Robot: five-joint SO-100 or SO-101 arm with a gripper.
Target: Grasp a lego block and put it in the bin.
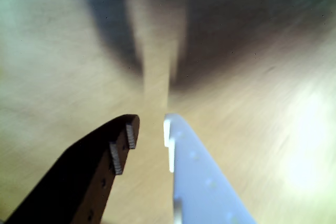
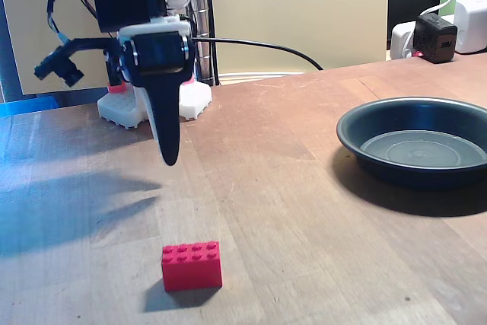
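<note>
Wooden counter (image 2: 304, 188), brown and grainy, spread under everything. Well to the right in the fixed view, the bin (image 2: 415, 123): round, shallow, dark metal, flared rim, nothing inside. Behind, at the back left, the white robot base (image 2: 125, 108) with the black arm rising off it. Hanging in the air above bare wood, the gripper (image 1: 150, 124), one dark finger and one white, tips parted by a narrow gap in the wrist view, nothing between them; slightly open, then, and carrying nothing. In the fixed view, the gripper's (image 2: 169, 159) dark tip pointing down, clear of the counter.

Smallest, the lego block (image 2: 192, 265): bright red, studs up, flat on the counter near the front edge, below and a little right of the gripper in the fixed view, well apart from the bin.

Judged light, rigid, hard plastic with smooth, somewhat slippery sides; unlikely to deform or break. Best taken across the two long flat side walls, near the middle, fingers low enough to clear the studs and square to the sides to avoid twisting or popping out. Wider opening probably needed first.
</note>
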